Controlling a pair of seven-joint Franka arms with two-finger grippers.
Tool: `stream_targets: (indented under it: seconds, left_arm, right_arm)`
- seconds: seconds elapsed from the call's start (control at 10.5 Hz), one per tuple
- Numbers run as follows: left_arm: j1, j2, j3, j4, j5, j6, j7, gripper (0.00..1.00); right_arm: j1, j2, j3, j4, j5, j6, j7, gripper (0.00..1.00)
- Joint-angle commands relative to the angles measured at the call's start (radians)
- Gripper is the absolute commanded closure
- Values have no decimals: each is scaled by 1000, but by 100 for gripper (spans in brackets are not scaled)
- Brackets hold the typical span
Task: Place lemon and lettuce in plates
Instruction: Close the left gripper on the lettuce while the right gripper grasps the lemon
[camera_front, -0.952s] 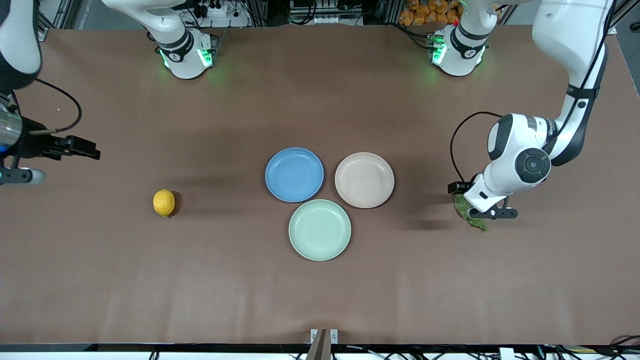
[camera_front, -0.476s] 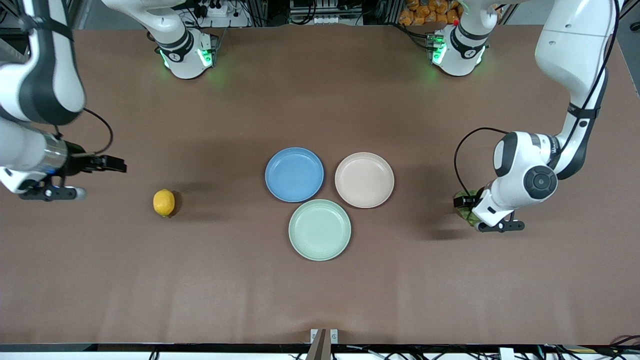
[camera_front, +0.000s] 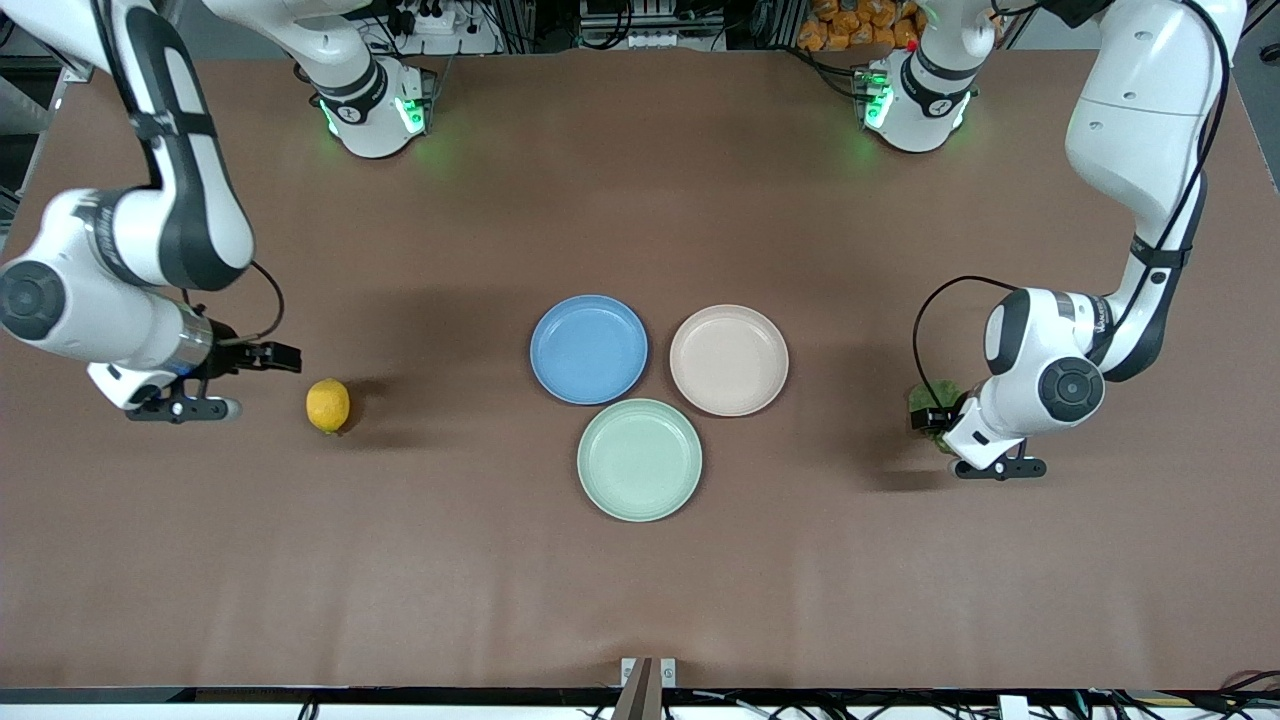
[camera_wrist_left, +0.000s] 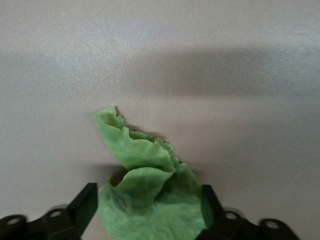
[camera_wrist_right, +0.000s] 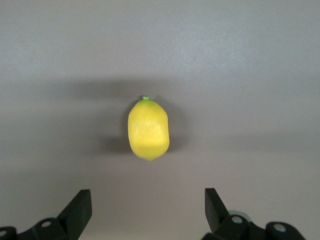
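Note:
The lemon (camera_front: 328, 405) (camera_wrist_right: 148, 129) lies on the brown table toward the right arm's end. My right gripper (camera_front: 186, 408) (camera_wrist_right: 146, 206) hangs open just short of the lemon, with nothing between its fingers. The lettuce (camera_front: 930, 400) (camera_wrist_left: 140, 155) lies on the table toward the left arm's end, mostly hidden under the left hand in the front view. My left gripper (camera_front: 990, 460) (camera_wrist_left: 146, 206) is down over it and open, the leaf filling the gap between both fingers. The blue plate (camera_front: 588, 349) and the beige-pink plate (camera_front: 728, 360) sit side by side mid-table, both empty.
A pale mint-green plate (camera_front: 639, 460) sits just nearer the front camera than the other two plates, touching-close to both. Both arm bases (camera_front: 375, 105) (camera_front: 915, 100) stand along the table's back edge.
My right arm has swung in from the table's end to just beside the lemon. My left gripper has dropped lower over the lettuce, covering more of it, and its fingers have begun to narrow.

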Motion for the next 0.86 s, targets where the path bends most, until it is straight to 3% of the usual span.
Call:
stream_targets:
  seconds: [0.0,0.29,0.38,0.76]
  left_arm:
    - [1,20,-2,23,39,5,-25,37]
    - [1,11,-2,25,40,4,-23,94]
    - [-2,2,-2,25,40,1,-26,100]
    - [-8,-90,-19,22,31,-79,-29,100]
  right_arm:
    - [3,51,8,-45,10,125,-5,0]
    - [3,108,11,-92,10,263,-11,0]
    - [3,123,16,-111,10,315,-11,0]
    - [6,163,28,-135,13,385,-11,0]
